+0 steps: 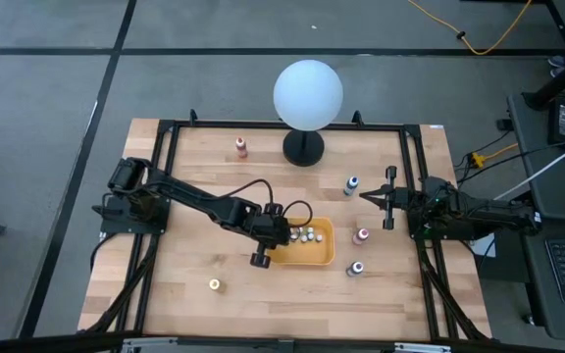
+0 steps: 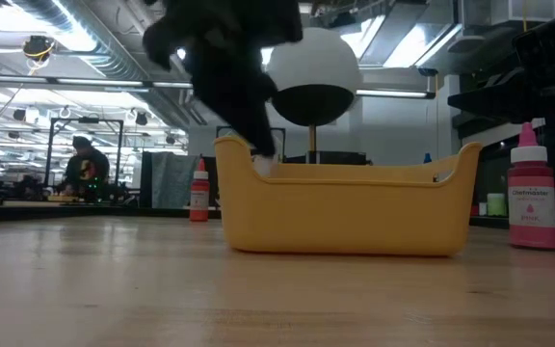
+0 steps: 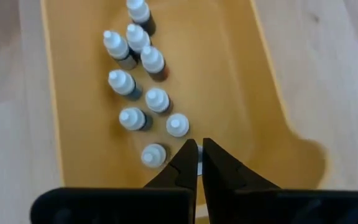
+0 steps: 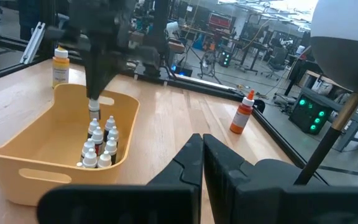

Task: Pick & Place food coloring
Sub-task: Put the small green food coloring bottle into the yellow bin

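Note:
Five food coloring bottles stand upright on the table: orange-red (image 1: pixel 241 147), blue (image 1: pixel 351 184), pink (image 1: pixel 362 235) (image 2: pixel 531 193), purple (image 1: pixel 357 267) and yellow (image 1: pixel 215 284). A yellow tray (image 1: pixel 327 257) (image 3: pixel 55 93) holds several tiny white-capped dropper bottles (image 3: pixel 135 74), standing on its floor. My left gripper (image 1: pixel 281 235) (image 3: pixel 199 152) reaches down into the tray's left part, shut on one tiny bottle (image 4: pixel 94 109). My right gripper (image 1: pixel 369 196) (image 4: pixel 202 149) waits shut above the table's right side, between the blue and pink bottles. My left gripper pinches one tiny dropper bottle by its top (image 3: pixel 199 167) between the two fingers, coming from above and pointing down. The bottle hangs upright below the fingers (image 4: pixel 95 93), higher than the other bottles in the tray. The fingers hide most of the contact.
A lamp with a white globe (image 1: pixel 307 93) stands on a black base (image 1: pixel 303 149) at the far middle of the table. A black frame (image 1: pixel 165 132) runs along the table's sides. Bare wood lies near the front edge. A person (image 2: pixel 83 164) sits far behind in the room.

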Tool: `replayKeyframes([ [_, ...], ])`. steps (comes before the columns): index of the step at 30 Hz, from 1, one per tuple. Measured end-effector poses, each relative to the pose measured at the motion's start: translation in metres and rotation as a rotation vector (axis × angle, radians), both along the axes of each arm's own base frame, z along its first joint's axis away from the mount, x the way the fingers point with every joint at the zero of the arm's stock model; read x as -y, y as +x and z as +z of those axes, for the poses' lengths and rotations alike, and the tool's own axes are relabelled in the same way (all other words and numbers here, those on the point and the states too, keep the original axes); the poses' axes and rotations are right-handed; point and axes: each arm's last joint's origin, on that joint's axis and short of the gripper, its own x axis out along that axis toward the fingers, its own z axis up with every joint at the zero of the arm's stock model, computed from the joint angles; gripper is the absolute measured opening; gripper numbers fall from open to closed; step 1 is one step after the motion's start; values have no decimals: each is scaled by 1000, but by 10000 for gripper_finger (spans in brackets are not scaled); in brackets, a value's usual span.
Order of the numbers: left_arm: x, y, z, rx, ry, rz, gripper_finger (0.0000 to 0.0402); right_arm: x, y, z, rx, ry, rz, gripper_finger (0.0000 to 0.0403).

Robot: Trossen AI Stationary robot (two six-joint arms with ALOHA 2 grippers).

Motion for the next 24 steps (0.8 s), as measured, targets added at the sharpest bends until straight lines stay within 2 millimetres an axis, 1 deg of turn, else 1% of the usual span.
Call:
replayKeyframes([
  [12, -8, -3, -18, 18, -36, 4, 3, 0, 0, 0, 0, 0, 0, 16],
  [24, -8, 0, -18, 63, -51, -2, 4, 0, 0, 0, 0, 0, -1, 16],
])
